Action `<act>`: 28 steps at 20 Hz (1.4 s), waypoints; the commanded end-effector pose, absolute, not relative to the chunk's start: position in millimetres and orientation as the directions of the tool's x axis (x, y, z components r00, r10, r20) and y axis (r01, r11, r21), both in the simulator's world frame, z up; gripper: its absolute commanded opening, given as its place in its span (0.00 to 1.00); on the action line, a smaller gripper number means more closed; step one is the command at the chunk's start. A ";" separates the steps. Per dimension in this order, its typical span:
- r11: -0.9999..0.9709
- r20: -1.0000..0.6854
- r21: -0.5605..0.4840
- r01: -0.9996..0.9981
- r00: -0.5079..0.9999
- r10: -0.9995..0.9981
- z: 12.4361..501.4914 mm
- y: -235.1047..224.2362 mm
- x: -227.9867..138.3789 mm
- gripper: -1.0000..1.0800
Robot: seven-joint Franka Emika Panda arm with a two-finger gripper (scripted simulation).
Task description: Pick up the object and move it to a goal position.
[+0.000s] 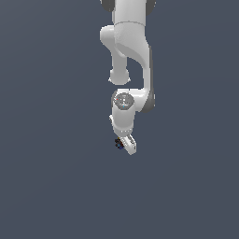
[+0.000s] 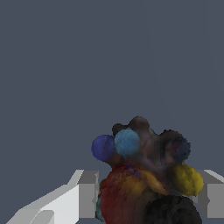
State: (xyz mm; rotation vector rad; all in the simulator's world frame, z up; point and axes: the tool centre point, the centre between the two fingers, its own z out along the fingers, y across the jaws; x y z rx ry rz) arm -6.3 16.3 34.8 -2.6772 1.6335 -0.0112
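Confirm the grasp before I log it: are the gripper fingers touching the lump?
Touching. In the wrist view, the fingers press both sides of the lump, with no visible gap.

We find no readable text in either view — no labels, brands, numbers or signs. The round grey cap on the arm's wrist joint (image 1: pixel 123 100) carries faint specks in the exterior view, too blurred for us to read.

Matt, fuzzy-looking lumpy object (image 2: pixel 144 175), smooth white end effector (image 2: pixel 144 197) — plastic-like, faintly glossy
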 end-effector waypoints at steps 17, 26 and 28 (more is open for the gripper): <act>-0.457 0.003 -0.008 -0.889 0.457 -0.889 52.5 23.9 -14.1 0.00; -0.457 0.001 -0.007 -0.889 0.457 -0.889 106.6 47.3 -37.6 0.00; -0.457 0.001 -0.006 -0.889 0.457 -0.889 123.8 54.7 -44.9 0.00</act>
